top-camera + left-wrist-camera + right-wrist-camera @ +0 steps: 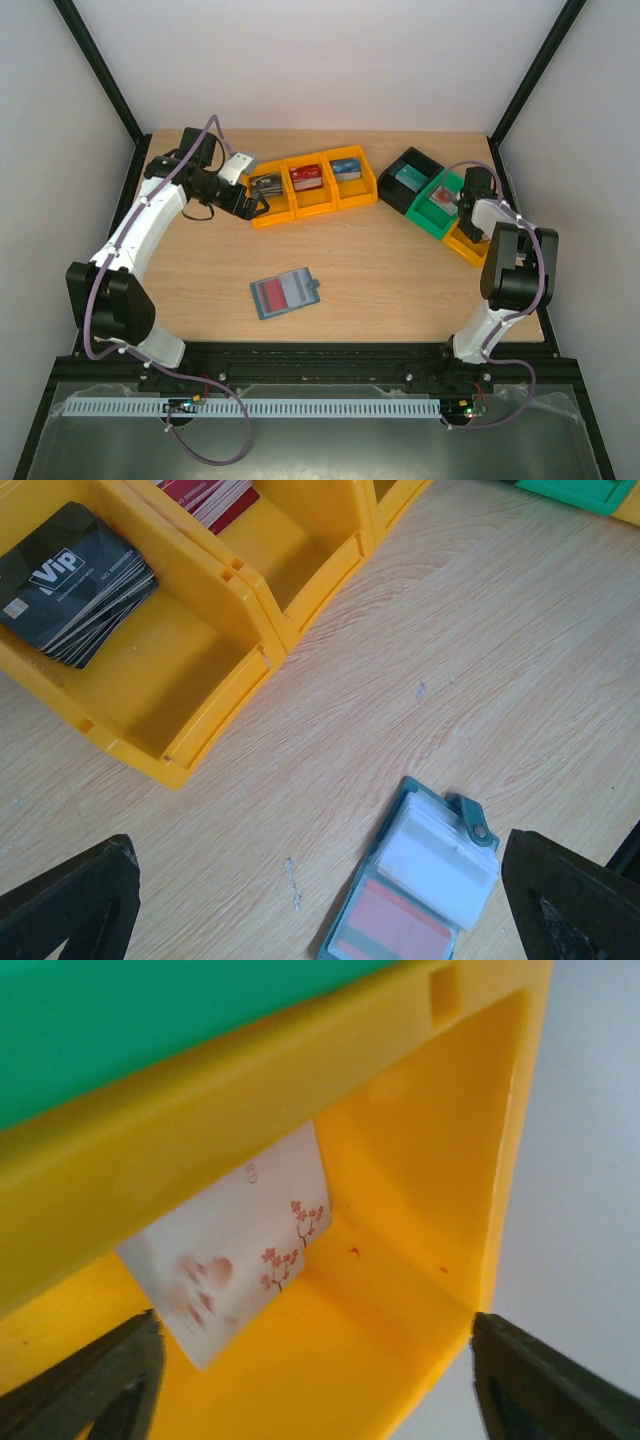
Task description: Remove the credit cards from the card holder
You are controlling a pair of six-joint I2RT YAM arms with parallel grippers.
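The card holder [285,293] lies open on the table, teal with clear sleeves. In the left wrist view the card holder [420,880] shows a red card [395,925] in its lower sleeve. My left gripper [250,205] hovers by the yellow bins, behind the holder. It is open with nothing between its fingers [75,900]. My right gripper [467,222] hangs over the right yellow bin [400,1290], open [315,1385]. A white credit card with pink blossoms [235,1255] lies loose inside that bin, slightly blurred and clear of both fingers.
Three yellow bins [310,185] stand in a row at the back, each holding cards; the nearest has a black VIP stack [70,585]. At the right stand a black bin [408,180], a green bin [440,200] and the yellow bin [465,245], close to the table's right edge.
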